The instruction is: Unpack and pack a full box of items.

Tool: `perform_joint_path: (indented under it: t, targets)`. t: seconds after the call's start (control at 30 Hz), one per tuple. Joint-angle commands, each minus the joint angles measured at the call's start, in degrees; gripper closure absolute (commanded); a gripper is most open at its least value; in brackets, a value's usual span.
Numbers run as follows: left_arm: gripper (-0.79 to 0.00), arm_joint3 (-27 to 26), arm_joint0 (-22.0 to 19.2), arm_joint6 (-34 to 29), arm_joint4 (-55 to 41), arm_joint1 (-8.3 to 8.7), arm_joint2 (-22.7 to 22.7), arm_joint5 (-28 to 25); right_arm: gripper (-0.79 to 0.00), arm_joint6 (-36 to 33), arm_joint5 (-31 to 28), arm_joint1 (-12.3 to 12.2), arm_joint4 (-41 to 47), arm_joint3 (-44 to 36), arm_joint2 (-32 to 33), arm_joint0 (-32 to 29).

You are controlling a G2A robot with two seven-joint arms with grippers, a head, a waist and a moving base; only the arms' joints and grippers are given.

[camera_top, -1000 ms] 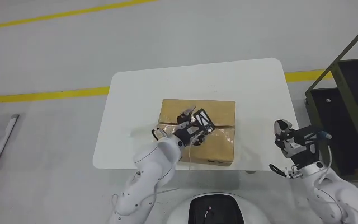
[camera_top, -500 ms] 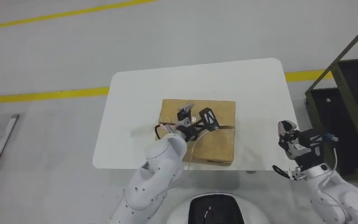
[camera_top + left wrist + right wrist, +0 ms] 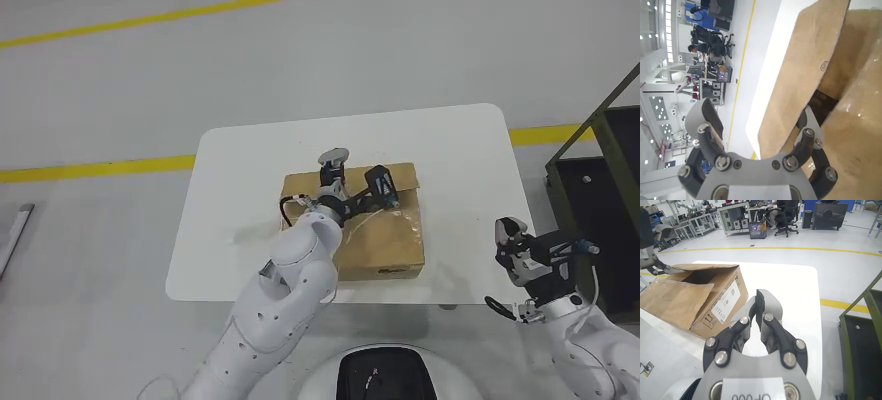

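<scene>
The white, round-cornered table (image 3: 460, 140) carried the task's thing, a brown cardboard shipping box (image 3: 385, 245), sitting a little toward 6 o'clock from the table's middle. It was not yet unpacked; nothing of its contents could be made out through the dark gap.

The box's plain cardboard flap (image 3: 806, 62) on its 12 o'clock side stood raised and tilted. The opposite, tape-glossed flap (image 3: 676, 294) on the 6 o'clock side lay nearly flat, its edge torn and sagging.

The left gripper (image 3: 360, 175) was over the box's 12 o'clock edge, jaws spread wide. One finger was tucked under the raised flap inside the opening and the other was out in free air. It appeared to be propping the flap up by levering rather than pinching, probably to fold it outward and clear the opening.

The right gripper (image 3: 757, 298) hung off the table's edge at about 4 o'clock, well apart from the box, pads pressed together on nothing, likely parked out of the way.

A white printed label (image 3: 728, 299) sat on the box's 3 o'clock end.
</scene>
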State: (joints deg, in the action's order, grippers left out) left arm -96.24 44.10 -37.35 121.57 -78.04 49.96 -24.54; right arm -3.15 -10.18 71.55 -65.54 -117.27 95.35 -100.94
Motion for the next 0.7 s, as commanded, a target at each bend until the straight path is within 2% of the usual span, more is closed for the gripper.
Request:
perform_joint_path:
  t: [0.0, 0.3, 0.47, 0.6, 0.67]
  targets:
    - [-0.785, 1.17, -2.13, 0.66, 0.66, -0.41, -0.32, 0.14, 0.0, 0.02, 0.08, 0.0, 0.07, 0.1, 0.09, 0.01]
    - [-0.785, 9.49, -13.54, 4.5, 5.46, -2.68, -2.71, 1.21, 0.0, 0.23, 0.31, -0.02, 0.29, 0.22, 0.51, -0.22]
    - [-0.785, 18.86, -20.06, 6.33, 6.29, -4.74, -5.55, 2.58, 0.0, 0.26, 0.48, -0.01, 0.53, 0.11, 0.69, -0.23]
    - [-0.785, 26.06, -23.5, 7.0, 5.78, -6.81, -8.29, 5.14, 0.0, 0.43, 0.95, 0.02, 1.03, -0.06, 0.94, -0.29]
    - [-0.785, 27.85, -24.5, 6.93, 4.38, -7.71, -8.63, 6.71, 0.0, 0.59, 1.1, 0.03, 1.41, -0.17, 1.19, -0.38]
